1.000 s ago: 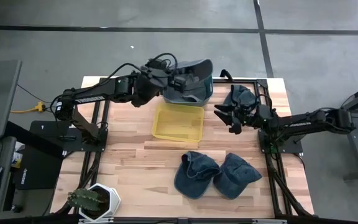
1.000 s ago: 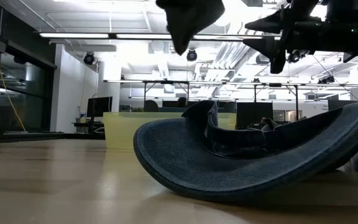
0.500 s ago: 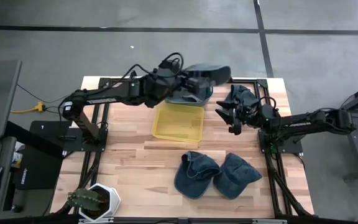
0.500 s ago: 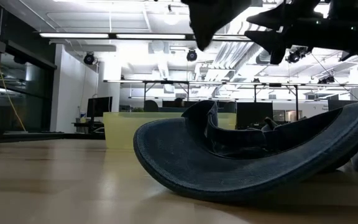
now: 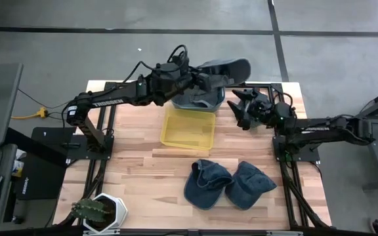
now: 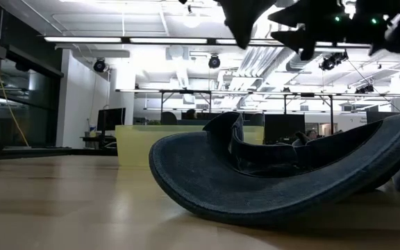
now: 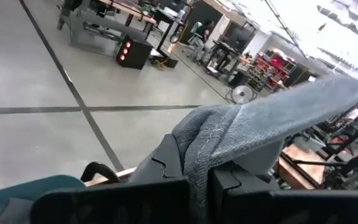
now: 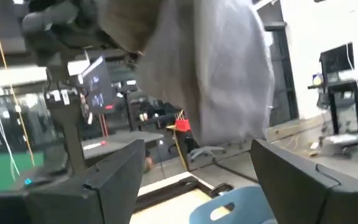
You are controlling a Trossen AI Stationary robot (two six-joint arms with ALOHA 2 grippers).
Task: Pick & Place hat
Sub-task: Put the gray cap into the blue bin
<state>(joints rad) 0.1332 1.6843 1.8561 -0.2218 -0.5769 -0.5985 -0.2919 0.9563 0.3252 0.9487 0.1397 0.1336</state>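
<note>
The left gripper [image 5: 205, 80] is holding a grey-blue hat [image 5: 223, 70] aloft over the counter's [image 5: 136, 164] far edge, jaws clamped on its fabric; the right gripper [image 5: 241, 108] is hovering just beside it with jaws spread wide; two more hats [image 5: 228, 183] are lying near the front edge.

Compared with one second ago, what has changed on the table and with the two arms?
The left gripper, shut on the hat, carried it right, toward the right gripper, which opened wider and rose toward it. The yellow tray, the two hats near the front edge and the cactus pot stayed put.
</note>
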